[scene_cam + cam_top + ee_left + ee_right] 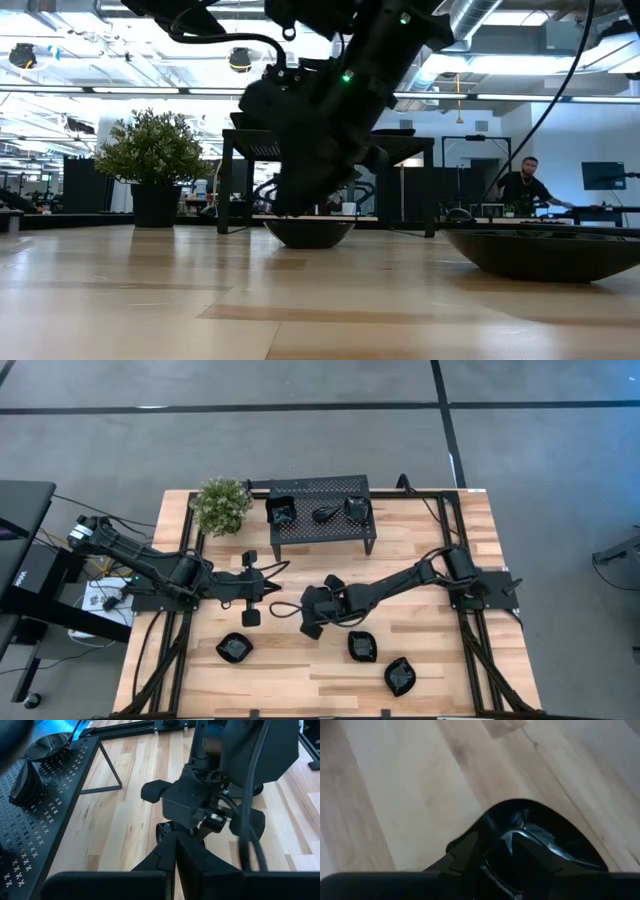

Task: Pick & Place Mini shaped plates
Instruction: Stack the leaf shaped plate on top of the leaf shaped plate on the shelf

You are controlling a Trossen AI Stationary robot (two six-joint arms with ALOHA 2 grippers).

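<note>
- Right claw (312, 622) bears down mid-table (300, 670), fingers parted over a mini black plate's (540, 832) rim, likely to lift it.
- Left claw (283, 566) waits clenched, empty, beside the perforated stand (320, 488).

Glossy black plates (362, 647), pale striped wooden table (300, 680).

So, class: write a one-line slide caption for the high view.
Right claw low over the wooden table, left claw shut beside it; three mini plates wait below, three on the perforated stand.
</note>
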